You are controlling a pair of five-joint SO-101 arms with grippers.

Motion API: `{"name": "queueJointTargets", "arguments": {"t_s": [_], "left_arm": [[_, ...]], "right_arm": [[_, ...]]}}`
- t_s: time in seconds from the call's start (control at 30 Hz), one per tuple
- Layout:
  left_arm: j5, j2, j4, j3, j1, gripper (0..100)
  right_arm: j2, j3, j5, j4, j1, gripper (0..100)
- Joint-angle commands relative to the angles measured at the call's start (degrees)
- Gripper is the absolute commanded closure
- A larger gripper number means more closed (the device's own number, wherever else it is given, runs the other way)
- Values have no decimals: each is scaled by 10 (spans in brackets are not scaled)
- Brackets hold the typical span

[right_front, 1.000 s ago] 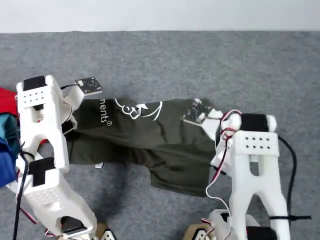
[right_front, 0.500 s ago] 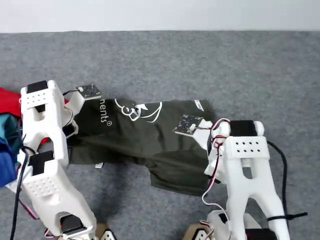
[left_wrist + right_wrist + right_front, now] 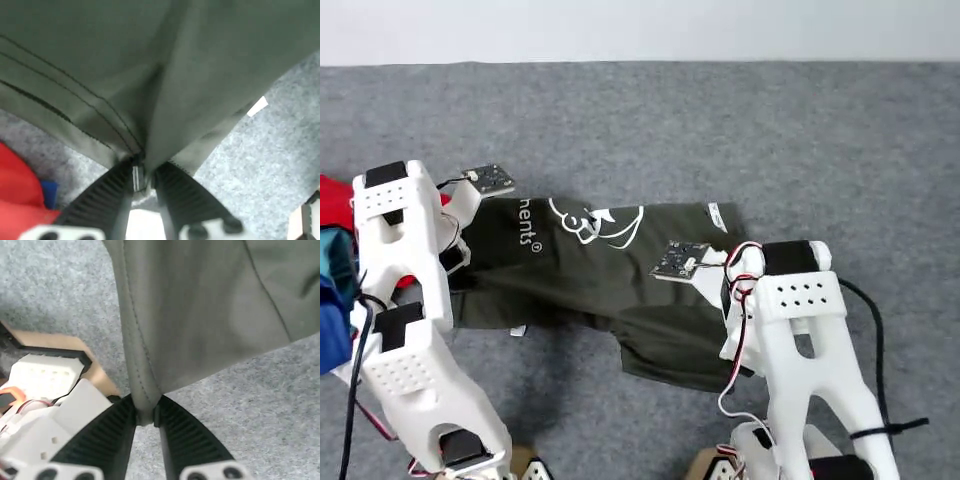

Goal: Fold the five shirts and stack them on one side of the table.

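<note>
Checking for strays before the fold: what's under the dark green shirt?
Grey table cover borders the dark green shirt; the cloth hides anything beneath its middle. Left gripper and right gripper each pinch its edge.

The left arm (image 3: 405, 260) covers the left edge of the dark green shirt (image 3: 610, 280); the right arm (image 3: 800, 310) hides its right hem. At the high view's left edge, red, teal and blue cloth (image 3: 328, 255) is cut off.

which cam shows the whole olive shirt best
The high view: the olive shirt lies spread on the grey table, white print up. The left wrist view shows a hemmed fold pinched in the left tool; the right wrist view, a seamed edge pinched in the right tool.
</note>
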Motion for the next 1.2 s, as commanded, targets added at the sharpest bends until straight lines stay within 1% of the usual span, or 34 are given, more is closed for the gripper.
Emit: {"name": "queueJointTargets", "arguments": {"t_s": [0.0,0.07,0.13,0.2,0.27,0.3,0.43,0.53,0.63,0.7,0.77,0.87,0.9,1.0,1.03,1.1,1.17], "left_arm": [[3,-4,7,-17,-4,991],[-17,-5,31,-18,-1,973],[-27,-5,49,-19,-1,953],[-27,-18,49,-19,-6,939],[-27,-45,49,-19,-13,913],[-27,-62,49,-19,-15,897],[-26,-136,49,-21,-12,866],[-26,-183,49,-21,-6,854],[-26,-215,49,-19,-4,847],[-26,-220,49,-16,-5,840],[-28,-220,49,-8,-7,840],[-24,-220,33,-7,-4,846],[-8,-218,14,-4,0,857],[98,-197,-59,8,30,930],[126,-184,-79,10,41,956],[170,-152,-116,10,68,997],[216,-112,-152,10,94,994]], "right_arm": [[-18,-8,-5,32,-19,983],[-18,-18,-8,52,-22,933],[-27,-36,-47,54,-15,849],[-49,-58,-84,54,-10,757],[-73,-79,-90,54,-11,686],[-81,-91,-91,54,-11,669],[-95,-148,-91,52,-7,667],[-87,-183,-91,27,-7,691],[-66,-192,-91,-22,-7,772],[-46,-193,-91,-45,-7,816],[-26,-193,-91,-65,-9,840],[6,-193,-91,-128,-8,874],[18,-193,-91,-157,-7,895],[71,-193,-91,-265,-10,990],[94,-193,-92,-298,-10,990],[141,-194,-117,-364,-11,982],[192,-207,-157,-421,-11,989]]}}
